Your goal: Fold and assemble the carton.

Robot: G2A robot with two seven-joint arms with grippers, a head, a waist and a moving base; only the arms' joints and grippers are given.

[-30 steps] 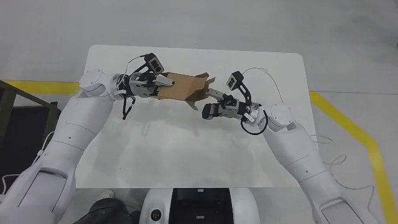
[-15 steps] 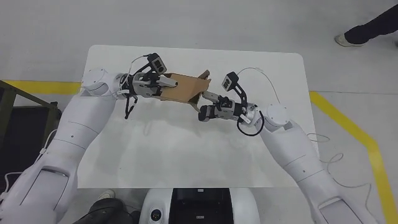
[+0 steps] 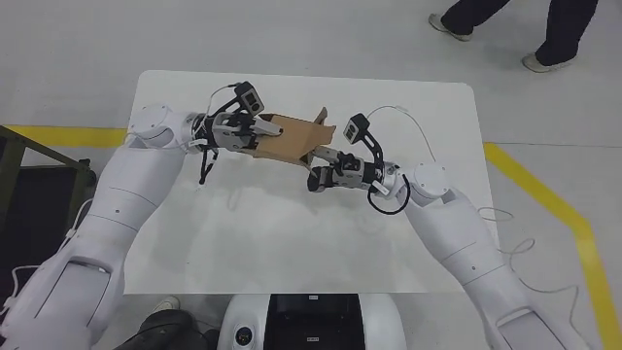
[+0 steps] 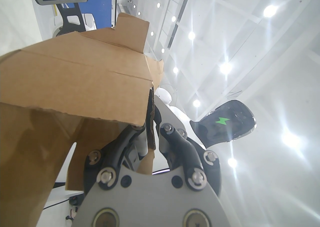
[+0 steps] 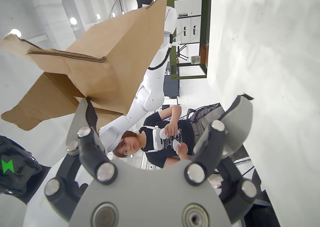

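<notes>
Carton (image 3: 290,136): brown, partly folded, held over bench (image 3: 292,253). Left tool (image 3: 256,128): clamped on one carton end. Right tool (image 3: 318,177): spread wide, placed under opposite end.

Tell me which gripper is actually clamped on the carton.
The left gripper: it pinches the carton by its edge. The right gripper stands open at the other end.
</notes>
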